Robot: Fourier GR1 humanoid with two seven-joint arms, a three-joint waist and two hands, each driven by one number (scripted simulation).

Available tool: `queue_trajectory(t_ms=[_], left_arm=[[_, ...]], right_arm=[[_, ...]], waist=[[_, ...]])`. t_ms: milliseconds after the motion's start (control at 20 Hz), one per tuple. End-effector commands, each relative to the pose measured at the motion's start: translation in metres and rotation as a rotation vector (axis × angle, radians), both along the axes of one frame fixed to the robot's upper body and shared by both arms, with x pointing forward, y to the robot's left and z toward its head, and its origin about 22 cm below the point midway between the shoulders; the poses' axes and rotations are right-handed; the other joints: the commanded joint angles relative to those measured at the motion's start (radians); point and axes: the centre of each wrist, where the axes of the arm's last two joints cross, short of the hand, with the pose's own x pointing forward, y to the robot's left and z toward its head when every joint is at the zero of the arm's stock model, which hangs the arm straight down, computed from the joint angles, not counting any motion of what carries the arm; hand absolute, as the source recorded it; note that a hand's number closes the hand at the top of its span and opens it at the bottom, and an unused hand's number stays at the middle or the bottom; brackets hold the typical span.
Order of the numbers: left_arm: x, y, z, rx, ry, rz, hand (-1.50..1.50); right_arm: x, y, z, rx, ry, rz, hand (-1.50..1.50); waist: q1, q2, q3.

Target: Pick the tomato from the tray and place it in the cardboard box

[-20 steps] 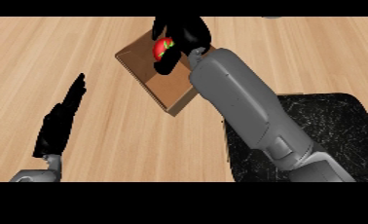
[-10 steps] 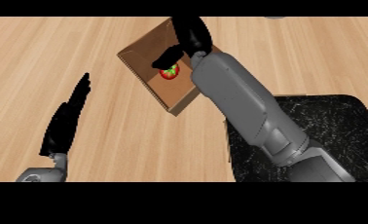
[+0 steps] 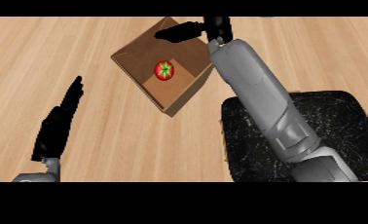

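Right hand [image 3: 193,29] hovers at the cardboard box's [image 3: 137,52] 1 o'clock, fingers spread; the tomato [image 3: 164,70] lies inside.

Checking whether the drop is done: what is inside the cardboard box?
A tomato lies on the floor of the cardboard box. The right hand is open above the far rim, covering that corner.

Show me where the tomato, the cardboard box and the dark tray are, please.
tomato [image 3: 164,70]: head view, on its red skin beside the green stem.
cardboard box [image 3: 185,93]: head view, on its lower right wall.
tray [image 3: 247,142]: head view, on its bare dark surface left of the forearm.
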Motion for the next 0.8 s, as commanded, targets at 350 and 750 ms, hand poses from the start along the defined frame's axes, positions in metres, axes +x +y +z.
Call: queue_trajectory(t_ms=[350,750], left_arm=[[0.001,-0.003,0.01,-0.001,0.01,0.017,0.0],[0.008,0.008,0.002,0.013,0.009,0.033,0.0]], right_arm=[[0.018,-0.154,-0.012,0.175,-0.033,-0.249,-1.5],[-0.007,-0.286,-0.008,0.143,-0.037,-0.145,-1.5]], waist=[[-0.024,-0.006,0.0],[-0.038,-0.006,0.0]])
